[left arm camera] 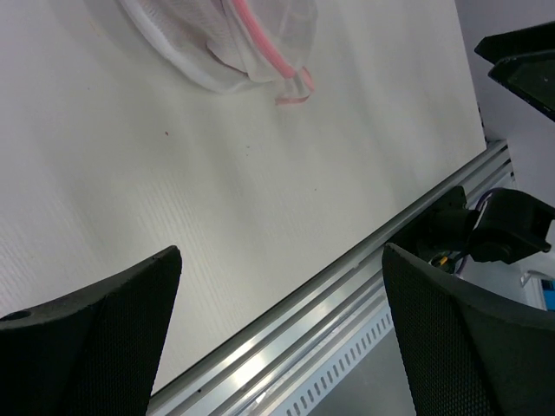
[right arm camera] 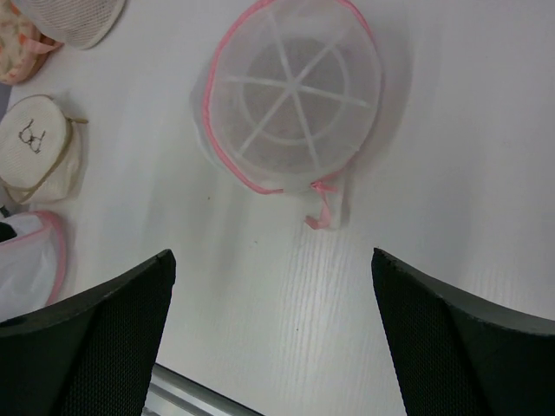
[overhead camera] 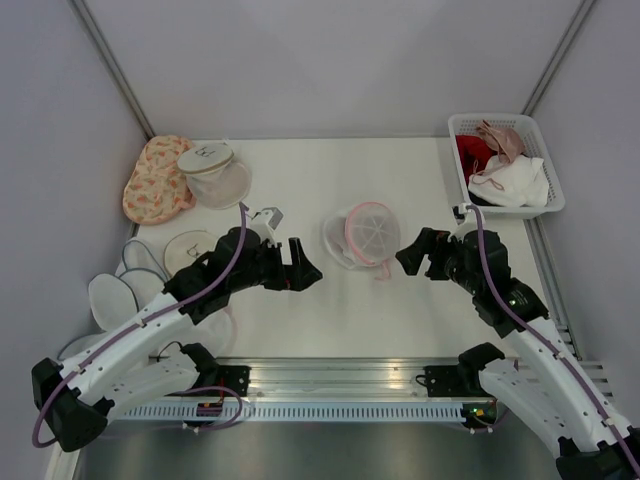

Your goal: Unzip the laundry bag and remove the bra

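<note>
Top external view: laundry bag [overhead camera: 365, 235] sits between the left gripper [overhead camera: 306, 272] and right gripper [overhead camera: 407, 262], both spread wide and empty, its pink zipper tab [overhead camera: 383, 272] nearer the right.

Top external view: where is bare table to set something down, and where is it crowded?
Bare: the far strip between the white-topped mesh dome and the basket; the near strip from the laundry bag to the rail. Crowded: the left side, with the floral pouch and stacked mesh bags.
</note>
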Motion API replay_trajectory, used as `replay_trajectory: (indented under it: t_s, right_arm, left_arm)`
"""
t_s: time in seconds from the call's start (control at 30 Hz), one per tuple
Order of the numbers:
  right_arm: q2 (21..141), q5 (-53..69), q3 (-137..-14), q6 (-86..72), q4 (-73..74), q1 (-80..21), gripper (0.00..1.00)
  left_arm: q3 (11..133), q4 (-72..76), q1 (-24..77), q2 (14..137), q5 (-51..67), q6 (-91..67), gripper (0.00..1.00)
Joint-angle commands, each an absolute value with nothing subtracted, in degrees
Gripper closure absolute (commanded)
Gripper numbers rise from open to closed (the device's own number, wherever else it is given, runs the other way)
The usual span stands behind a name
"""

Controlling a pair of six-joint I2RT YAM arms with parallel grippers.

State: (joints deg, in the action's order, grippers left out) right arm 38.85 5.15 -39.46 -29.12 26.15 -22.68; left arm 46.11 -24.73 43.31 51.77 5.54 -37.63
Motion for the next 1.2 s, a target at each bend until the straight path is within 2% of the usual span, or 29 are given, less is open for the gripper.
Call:
replay_trajectory:
  t_s: [0.0,0.2,0.37,0.67,0.87,1.17]
  right_arm:
    - [38.8,0.4,-39.7,-30.0,28.3,-22.8,0.02]
    - [37.0,-1.0,-38.8,-30.6,27.9,-22.8,0.02]
    - [35.4,-0.2,-37.1,-31.3,28.9,-22.8,0.02]
    - [31.8,2.5,-34.2,-32.3,28.7,-22.8,0.02]
    - [31.6,3.4,-32.5,-32.8,27.8,-22.9,0.02]
    - [30.6,4.0,-32.7,-32.3,27.8,-22.9,0.02]
  left_arm:
    - [45.6,-26.4,43.9,50.6,4.1,-33.9,0.00]
    - [44.7,-23.9,43.9,54.7,2.5,-36.0,0.00]
    - [44.2,-15.4,43.9,61.5,0.5,-40.8,0.00]
    - [51.2,-10.6,45.3,75.9,-5.2,-45.9,0.00]
    - [59.5,-9.6,49.6,85.4,-10.1,-52.0,0.00]
    - [62.7,-9.8,51.7,94.3,-14.7,-59.9,0.00]
